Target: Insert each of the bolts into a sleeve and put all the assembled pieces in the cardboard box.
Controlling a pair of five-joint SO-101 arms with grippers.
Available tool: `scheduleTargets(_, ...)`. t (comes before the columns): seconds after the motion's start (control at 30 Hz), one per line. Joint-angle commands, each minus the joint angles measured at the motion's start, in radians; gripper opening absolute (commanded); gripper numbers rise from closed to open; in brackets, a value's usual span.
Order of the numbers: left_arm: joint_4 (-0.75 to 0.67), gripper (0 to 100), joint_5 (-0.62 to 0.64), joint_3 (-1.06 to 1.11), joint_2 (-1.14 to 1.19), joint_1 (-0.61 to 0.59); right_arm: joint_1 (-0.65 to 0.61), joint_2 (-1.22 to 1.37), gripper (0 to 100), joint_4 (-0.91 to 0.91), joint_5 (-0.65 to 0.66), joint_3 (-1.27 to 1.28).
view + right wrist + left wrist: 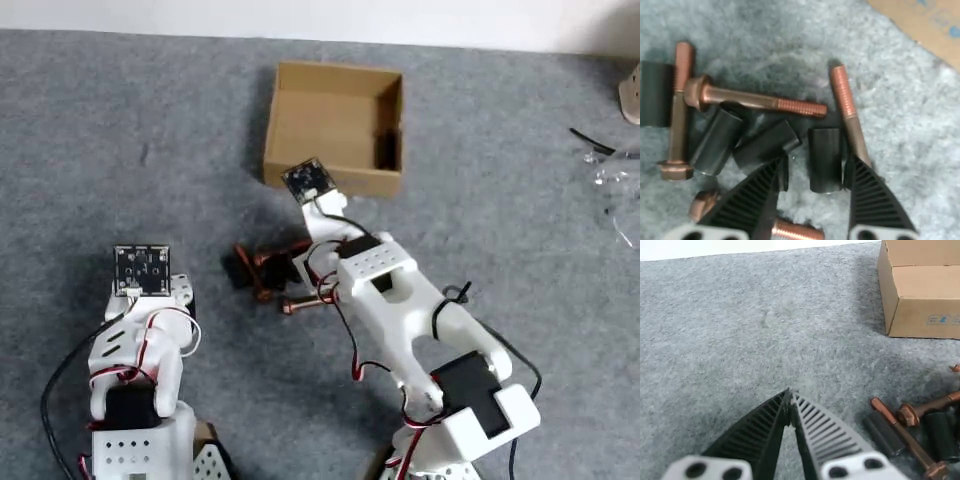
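Note:
Several copper bolts (755,100) and black sleeves (717,142) lie in a loose pile (265,272) on the grey felt, in front of the cardboard box (300,125). My right gripper (816,162) hangs open just over the pile. One upright-looking black sleeve (825,160) sits between its fingers, untouched on one side, with a bolt (847,115) lying along the other finger. My left gripper (790,395) is shut and empty, well above bare felt, to the left of the pile (910,425). Something dark (388,150) sits in the box's right corner.
The left arm (140,340) stands at the front left, the right arm (420,320) stretches from the front right to the pile. Clear plastic and a cable (605,165) lie at the far right edge. One bolt (300,305) lies apart from the pile.

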Motion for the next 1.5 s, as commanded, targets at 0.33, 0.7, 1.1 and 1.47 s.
scheduleTargets(0.33, -0.017, 1, 0.002, -0.03, -0.015, -0.01, 0.021, 0.002, 16.3, -0.01, 0.009, -0.012)
scheduleTargets(0.7, -0.017, 1, 0.002, -0.028, -0.015, -0.01, 0.021, 0.027, 16.3, -0.042, 0.009, -0.012)
scheduleTargets(1.1, -0.017, 1, 0.002, -0.027, -0.015, -0.01, 0.021, 0.113, 16.2, -0.041, 0.009, -0.018)
scheduleTargets(1.47, -0.017, 1, 0.002, -0.027, -0.015, -0.01, 0.081, 0.079, 0.4, -0.041, 0.008, -0.015)
